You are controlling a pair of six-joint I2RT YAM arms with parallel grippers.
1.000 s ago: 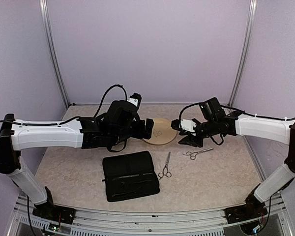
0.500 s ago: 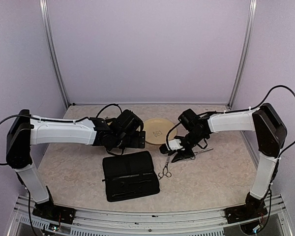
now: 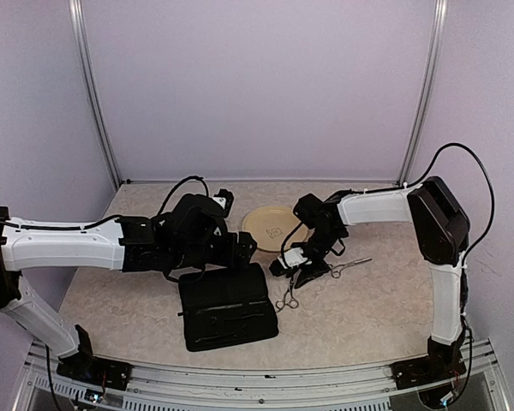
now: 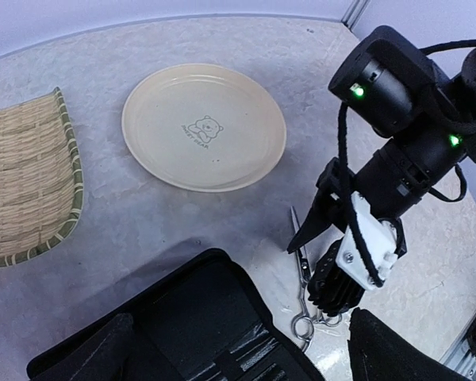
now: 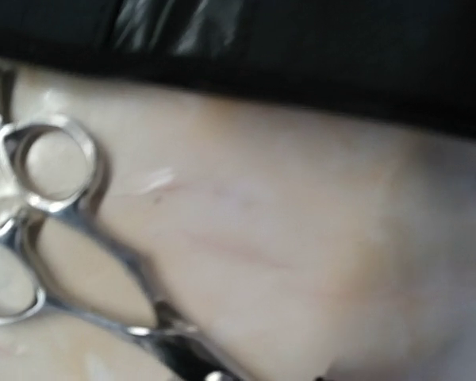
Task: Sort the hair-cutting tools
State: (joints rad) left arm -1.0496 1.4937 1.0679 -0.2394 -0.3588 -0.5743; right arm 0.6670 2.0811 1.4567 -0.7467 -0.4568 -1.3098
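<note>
Scissors [image 3: 286, 298] and second pair [image 3: 349, 267] loose on table [image 3: 368, 317], plate [image 3: 270, 224] bare: nothing sorted. My right gripper [image 4: 321, 258] straddles first, grip unclear; left gripper [image 4: 242, 341] spread, empty.

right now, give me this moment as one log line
left claw open above case | right claw open, low over scissors | second scissors untouched

Beside the glossy, smooth cream plate [image 4: 166, 103], the woven bamboo tray [image 4: 24, 182] looks rough and matt. The scissors [image 5: 63, 210] are shiny silver metal, and the case [image 3: 227, 306] is matt black fabric.

Silver scissors [image 4: 302, 278], black case [image 4: 198, 317], cream bear-printed plate [image 4: 222, 103], green-edged woven tray [image 4: 24, 182].
</note>
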